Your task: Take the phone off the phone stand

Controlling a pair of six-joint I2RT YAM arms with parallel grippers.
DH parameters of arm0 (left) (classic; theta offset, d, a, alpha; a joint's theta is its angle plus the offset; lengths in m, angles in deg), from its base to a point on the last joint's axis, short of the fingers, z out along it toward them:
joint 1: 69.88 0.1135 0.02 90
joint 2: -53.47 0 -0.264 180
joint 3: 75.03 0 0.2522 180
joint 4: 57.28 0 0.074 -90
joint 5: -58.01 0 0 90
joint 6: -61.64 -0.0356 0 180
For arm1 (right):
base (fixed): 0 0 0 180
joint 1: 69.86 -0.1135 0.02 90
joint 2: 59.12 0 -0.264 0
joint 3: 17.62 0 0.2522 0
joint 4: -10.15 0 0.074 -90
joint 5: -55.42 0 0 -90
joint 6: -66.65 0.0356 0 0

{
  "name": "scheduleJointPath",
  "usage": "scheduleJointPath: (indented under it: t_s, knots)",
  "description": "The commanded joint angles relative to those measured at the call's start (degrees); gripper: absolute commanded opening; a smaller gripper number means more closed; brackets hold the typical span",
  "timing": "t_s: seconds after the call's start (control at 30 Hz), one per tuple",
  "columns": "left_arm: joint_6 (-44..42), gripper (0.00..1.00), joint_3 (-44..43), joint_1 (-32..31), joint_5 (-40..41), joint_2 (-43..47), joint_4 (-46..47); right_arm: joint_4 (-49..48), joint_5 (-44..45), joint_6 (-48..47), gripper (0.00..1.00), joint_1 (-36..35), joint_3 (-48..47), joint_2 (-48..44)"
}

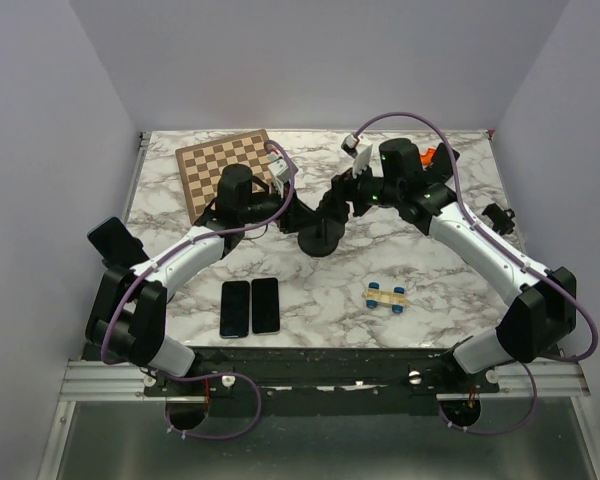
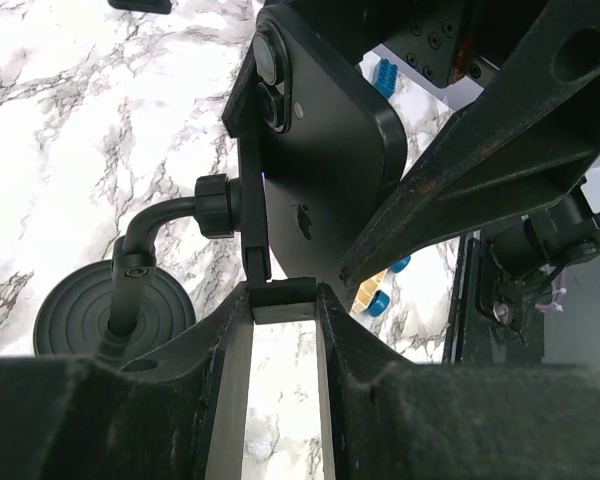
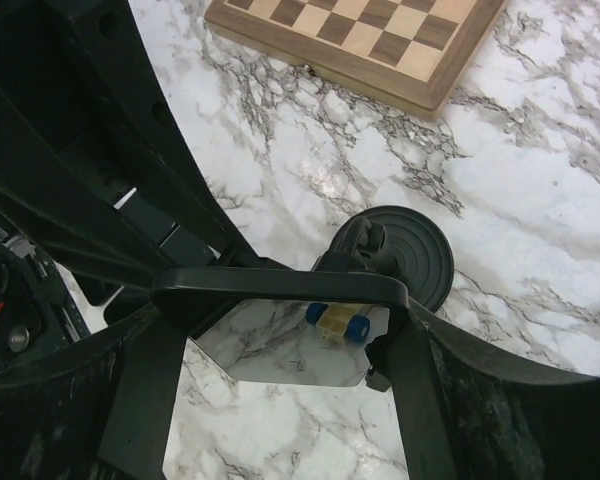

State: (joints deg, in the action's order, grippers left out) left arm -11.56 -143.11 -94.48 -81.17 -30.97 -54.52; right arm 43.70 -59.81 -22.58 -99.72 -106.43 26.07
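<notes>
Phone (image 2: 320,150) is sitting upright in the cradle of the phone stand (image 2: 115,315). The left gripper (image 2: 283,335) is pinching the cradle's lower lip, apparently bracing it. Right wrist: the right gripper (image 3: 285,340) is clamping the phone's two edges above the stand base, ready for lifting. Overhead: both arms are meeting over the stand.

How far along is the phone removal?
Done: both arms have reached the phone stand. In hand: the right gripper is closed across the phone, and the left gripper pinches the stand's cradle lip, apparently bracing it. Left: the phone sits against the cradle, so it is not yet pulled free or set down.
</notes>
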Motion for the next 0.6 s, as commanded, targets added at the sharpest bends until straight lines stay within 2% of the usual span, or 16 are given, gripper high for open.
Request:
scheduleJointPath:
  t_s: [0.0,0.1,0.37,0.47,0.57]
  knots:
    - [0.32,0.00,-1.39,0.87,0.08,0.73,-2.60,-1.09,1.12,4.93,0.01,1.52,-0.58,-1.29]
    - [0.92,0.00,-2.48,0.87,0.75,0.07,-3.87,-2.59,-1.84,8.60,0.01,1.48,-0.31,-3.03]
    - [1.40,0.00,-3.42,0.86,1.67,-1.28,-4.21,-7.09,-18.33,18.88,0.01,-0.71,-2.16,-5.92]
    - [1.23,0.00,-3.57,0.87,2.44,-1.42,-4.91,-4.57,-17.29,20.82,0.01,-1.50,-2.59,-7.32]
    - [1.13,0.00,-4.10,0.87,3.88,-1.34,-6.21,5.74,-9.13,20.47,0.01,-2.00,-4.71,-8.19]
